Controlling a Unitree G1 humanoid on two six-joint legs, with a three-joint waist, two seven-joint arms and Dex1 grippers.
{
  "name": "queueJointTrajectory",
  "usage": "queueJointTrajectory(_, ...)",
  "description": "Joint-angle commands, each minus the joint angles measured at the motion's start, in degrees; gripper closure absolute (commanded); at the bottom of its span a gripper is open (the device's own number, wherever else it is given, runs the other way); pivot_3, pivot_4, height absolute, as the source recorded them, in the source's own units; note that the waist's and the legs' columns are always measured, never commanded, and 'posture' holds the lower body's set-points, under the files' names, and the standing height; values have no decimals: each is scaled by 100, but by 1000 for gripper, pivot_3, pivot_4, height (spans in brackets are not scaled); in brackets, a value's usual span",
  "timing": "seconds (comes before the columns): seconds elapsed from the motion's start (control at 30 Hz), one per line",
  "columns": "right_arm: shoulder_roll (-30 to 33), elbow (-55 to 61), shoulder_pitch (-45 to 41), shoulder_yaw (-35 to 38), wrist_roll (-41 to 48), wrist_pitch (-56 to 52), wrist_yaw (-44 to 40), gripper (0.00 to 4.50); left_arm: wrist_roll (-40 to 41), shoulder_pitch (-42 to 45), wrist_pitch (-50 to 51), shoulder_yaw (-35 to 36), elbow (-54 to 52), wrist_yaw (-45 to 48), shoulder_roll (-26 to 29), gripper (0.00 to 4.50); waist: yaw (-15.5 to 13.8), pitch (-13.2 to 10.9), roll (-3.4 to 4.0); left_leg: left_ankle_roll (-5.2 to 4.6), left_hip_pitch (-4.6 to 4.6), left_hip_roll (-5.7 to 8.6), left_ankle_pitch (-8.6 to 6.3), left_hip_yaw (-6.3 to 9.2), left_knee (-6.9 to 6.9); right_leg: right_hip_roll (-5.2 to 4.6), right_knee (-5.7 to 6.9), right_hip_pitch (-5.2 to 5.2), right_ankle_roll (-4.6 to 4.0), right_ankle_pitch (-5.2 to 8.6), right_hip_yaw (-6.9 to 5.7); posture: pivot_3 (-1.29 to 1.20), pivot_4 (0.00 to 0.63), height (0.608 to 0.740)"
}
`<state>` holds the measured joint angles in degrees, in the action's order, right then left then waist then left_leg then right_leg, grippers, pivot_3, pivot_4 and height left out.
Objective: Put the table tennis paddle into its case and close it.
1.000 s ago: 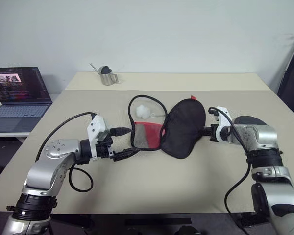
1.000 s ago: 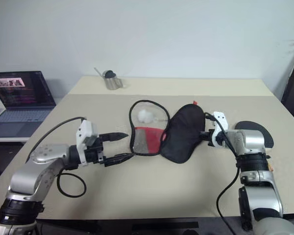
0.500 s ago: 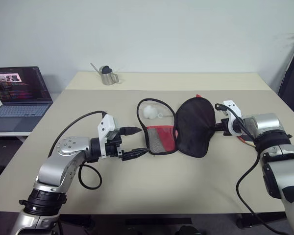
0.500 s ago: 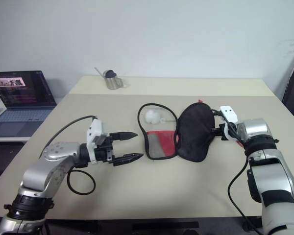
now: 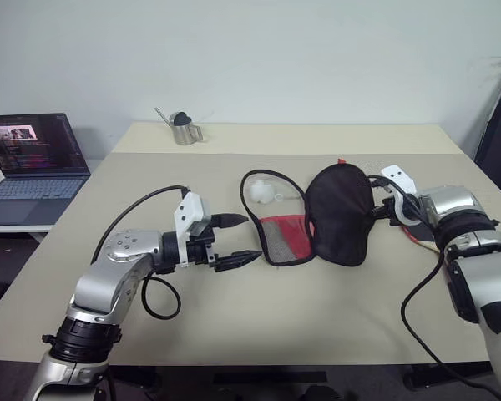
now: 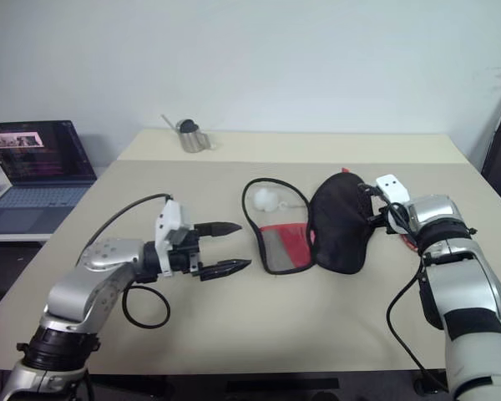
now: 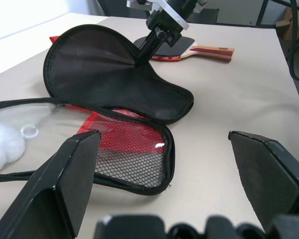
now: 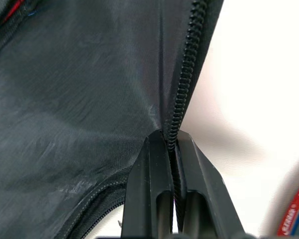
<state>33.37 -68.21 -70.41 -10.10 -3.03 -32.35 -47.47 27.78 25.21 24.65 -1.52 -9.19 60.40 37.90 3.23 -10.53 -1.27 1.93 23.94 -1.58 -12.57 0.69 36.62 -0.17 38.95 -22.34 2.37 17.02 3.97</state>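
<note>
The case (image 5: 341, 213) lies unzipped on the table, its black flap spread to the right and its red panel with the mesh pocket (image 5: 285, 238) to the left. A white fluffy ball (image 5: 259, 192) rests by the zipper loop behind the panel. My right gripper (image 5: 376, 214) is shut on the flap's zipper edge (image 8: 182, 94) and holds that edge a little off the table. My left gripper (image 5: 250, 238) hovers open just left of the mesh pocket, pointing at it. The table tennis paddle (image 7: 209, 51) lies flat on the table behind the right gripper, mostly hidden by my right arm in the eye views.
An open laptop (image 5: 33, 163) sits on a lower side table to the left. A small metal cup (image 5: 184, 129) stands at the far edge of the table (image 5: 275, 317). A dark chair back (image 5: 497, 142) rises at the right edge.
The right gripper has dragged the case to the right across the table, still shut on its zipper edge. The open left gripper has followed to the right.
</note>
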Motion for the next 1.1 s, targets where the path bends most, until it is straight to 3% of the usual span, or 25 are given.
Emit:
queueJointTrajectory(0.03,20,-128,-262,83,-146,316,105,4466,10,91,-48,58,-148,-5,0,0,0,0,0,0,0,0,0,0,0,0,0,0,0,0,0,0,150,740)
queueJointTrajectory(0.23,-40,-355,-348,310,-165,663,768,4466,-6,125,-58,8,-122,-14,-23,0,0,-1,1,0,0,0,0,1,0,0,1,0,0,0,0,0,150,740)
queueJointTrajectory(0.43,32,-428,-348,475,-247,1132,1310,2879,-43,176,-98,-45,-49,2,-88,0,0,-2,3,0,0,1,0,-1,0,-2,1,0,0,0,1,0,150,740)
queueJointTrajectory(0.8,157,-263,-272,1173,54,1378,1566,2879,-29,246,-87,-12,-38,38,-225,0,1,-4,6,0,-1,1,0,-2,1,-1,2,1,-1,0,2,0,150,740)
queueJointTrajectory(0.9,180,-138,-103,1272,134,1277,1463,2283,8,247,-53,7,-83,22,-261,0,0,-3,6,0,-1,0,0,-2,0,-1,3,1,-1,0,2,0,150,740)
queueJointTrajectory(1.0,246,434,359,1477,342,1094,1393,1308,19,282,-52,27,-118,-27,-304,0,-1,-3,6,0,-1,0,0,-1,2,-1,3,2,-1,0,2,0,150,740)
queueJointTrajectory(1.1,247,1738,1101,2083,955,392,1444,1308,118,465,16,25,-250,-65,-409,0,-43,-4,6,0,2,1,0,2,4,-1,2,4,0,0,-1,0,150,740)
